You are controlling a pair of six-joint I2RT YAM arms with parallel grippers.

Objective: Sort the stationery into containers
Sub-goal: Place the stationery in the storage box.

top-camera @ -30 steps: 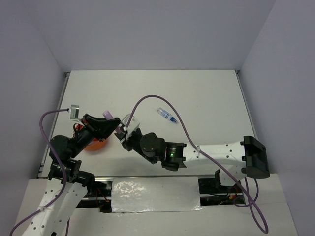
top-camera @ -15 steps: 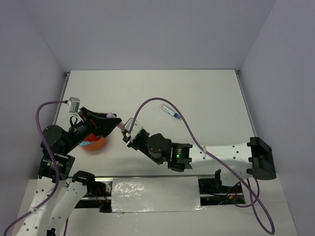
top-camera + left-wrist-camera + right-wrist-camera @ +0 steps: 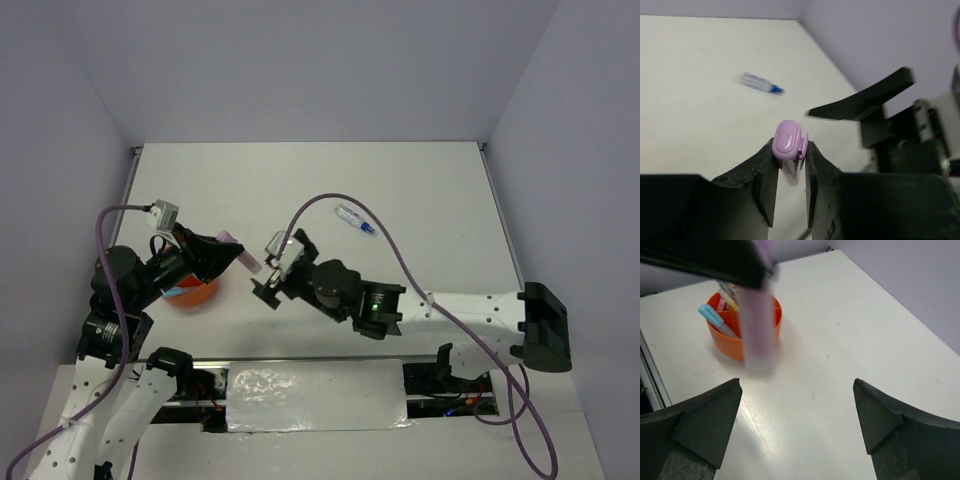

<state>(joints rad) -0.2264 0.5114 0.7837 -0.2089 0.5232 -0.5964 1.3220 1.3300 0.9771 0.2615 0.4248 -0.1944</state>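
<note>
Looking down from the top camera, the flat white counter [image 3: 420,180] fills most of the view, with grey walls around it. The white-and-black right arm [image 3: 470,305] stretches in from the right toward the middle, and the left arm [image 3: 125,290] is folded up by the left edge. Next biggest is the short, round, bright orange plastic cup [image 3: 192,294], sitting on the counter half under the left arm. From the right wrist you can see it already has a light blue piece [image 3: 715,319] and a couple of other coloured bits poking out.

The left claw [image 3: 790,152] is clamped on a lilac capsule-like piece [image 3: 788,142], pinched between both fingers with its rounded end sticking out, held near the cup on the side facing the other arm. The right claw [image 3: 797,390] is spread wide with nothing in it, pointing at that piece from close by.

Smallest thing: a clear pen with a blue tip [image 3: 355,219], lying alone on the counter well apart from everything else.
</note>
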